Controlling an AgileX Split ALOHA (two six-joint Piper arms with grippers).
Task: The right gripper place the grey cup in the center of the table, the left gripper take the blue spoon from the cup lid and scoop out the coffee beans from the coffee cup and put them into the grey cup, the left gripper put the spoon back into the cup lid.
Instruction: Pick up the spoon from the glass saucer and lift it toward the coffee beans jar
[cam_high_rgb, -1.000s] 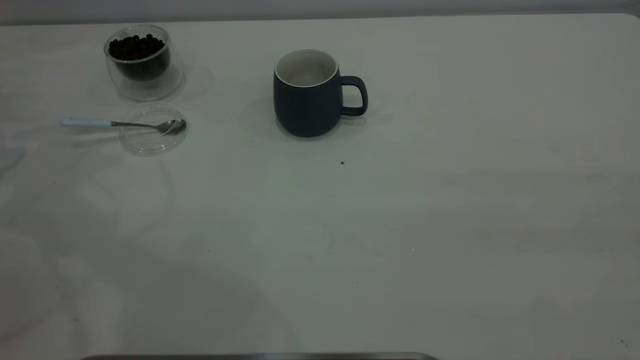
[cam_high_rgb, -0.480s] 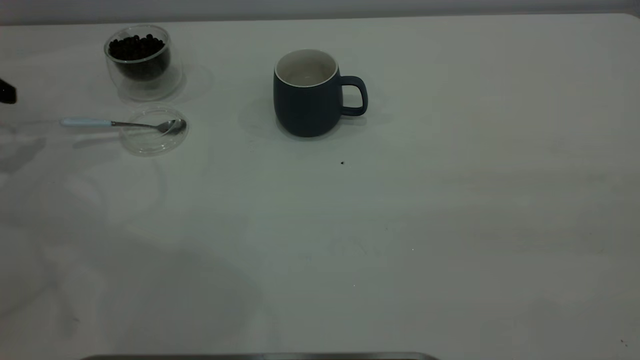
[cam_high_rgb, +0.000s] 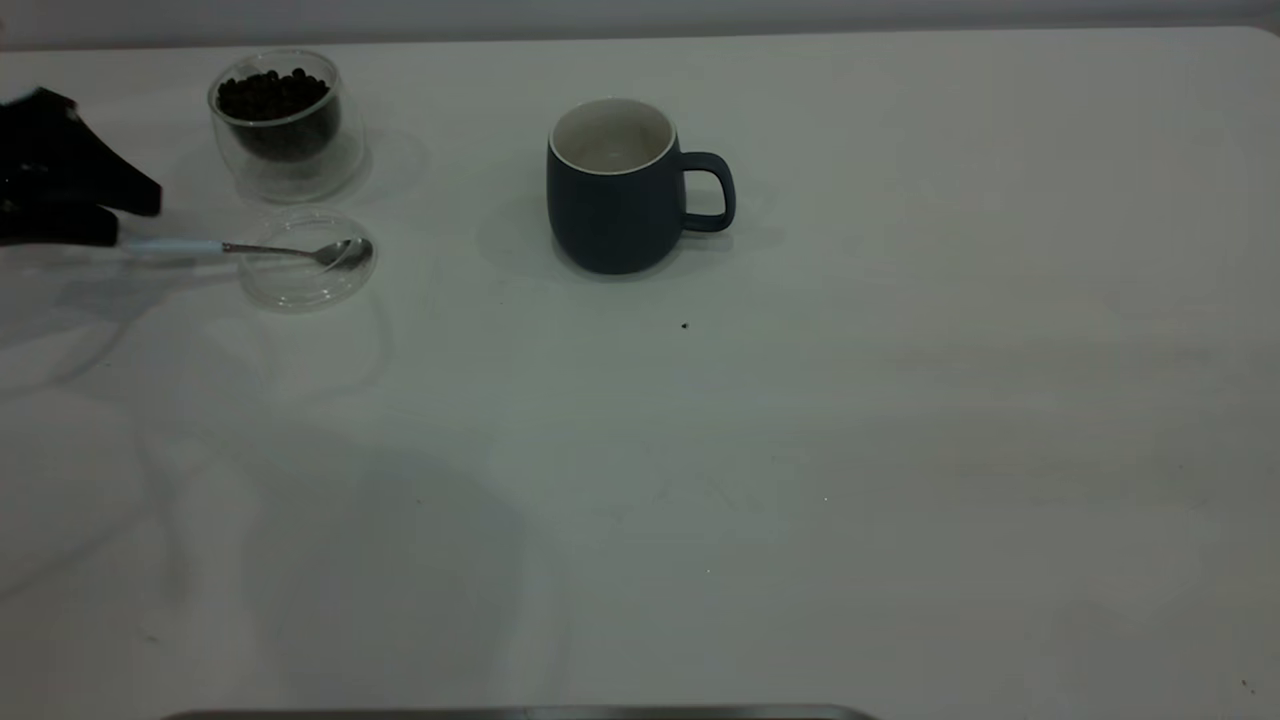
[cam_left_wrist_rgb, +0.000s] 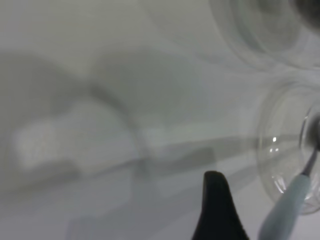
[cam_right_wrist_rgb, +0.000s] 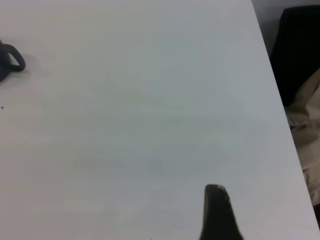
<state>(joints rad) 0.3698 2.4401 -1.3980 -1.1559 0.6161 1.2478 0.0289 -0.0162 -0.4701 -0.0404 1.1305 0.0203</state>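
The grey cup (cam_high_rgb: 612, 200) stands upright around the middle of the table (cam_high_rgb: 800, 450), towards the far side, handle to the right, nothing showing inside. The coffee cup (cam_high_rgb: 285, 150) with coffee beans (cam_high_rgb: 270, 95) stands at the far left. In front of it lies the cup lid (cam_high_rgb: 305, 280). The blue spoon (cam_high_rgb: 280, 249) rests across the lid, with its bowl in the lid and its handle pointing left. My left gripper (cam_high_rgb: 135, 218) is open at the handle's end, its lower finger over the tip. In the left wrist view the handle (cam_left_wrist_rgb: 287, 210) lies beside one finger (cam_left_wrist_rgb: 215, 200). My right gripper's finger (cam_right_wrist_rgb: 217, 210) hovers over bare table.
The table's right edge (cam_right_wrist_rgb: 272, 95) runs near my right gripper, with a dark chair-like shape (cam_right_wrist_rgb: 300, 50) beyond it. The grey cup's handle (cam_right_wrist_rgb: 12, 59) shows far off in the right wrist view. A tiny dark speck (cam_high_rgb: 684, 325) lies in front of the cup.
My left gripper has come in from the left edge and reached the spoon handle's end. The spoon, lid and cups have not moved.
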